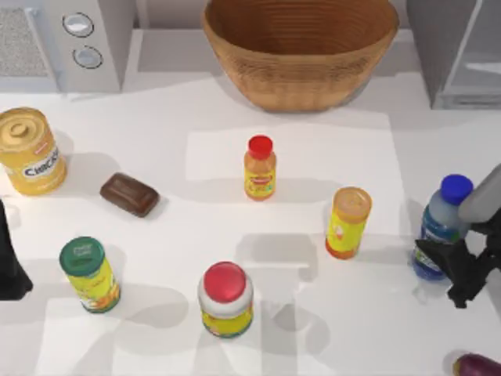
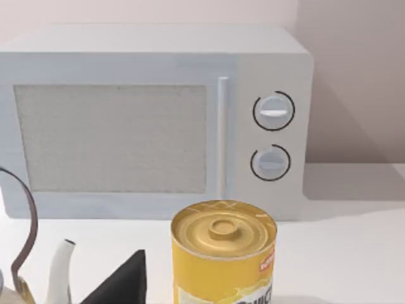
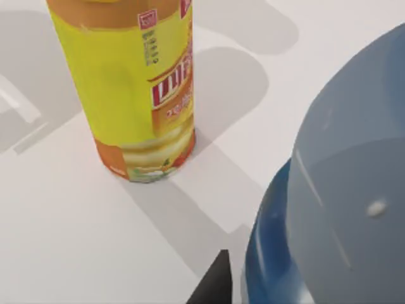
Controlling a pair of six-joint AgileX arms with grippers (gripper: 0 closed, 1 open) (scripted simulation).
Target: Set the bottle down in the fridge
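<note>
clear blue-capped bottle (image 1: 440, 227) stands upright at table's right edge, fridge (image 1: 462, 55) behind it.

We take the basket (image 1: 300, 48) at the table's back middle as our landmark. The microwave (image 1: 86, 39) stands to its left, the fridge (image 1: 458, 51) to its right. In front of it stands the small bottle (image 1: 260, 168); the bottle (image 1: 440, 227) stands far front-right, beside our right gripper (image 1: 454, 270).

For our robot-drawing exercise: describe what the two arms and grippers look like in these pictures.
The right gripper is matt black, with angular, blocky fingers, mounted on a smooth pale grey arm link. The left gripper is a black, tapering shape at the table's left edge. No cables or markings can be made out on either.
</note>
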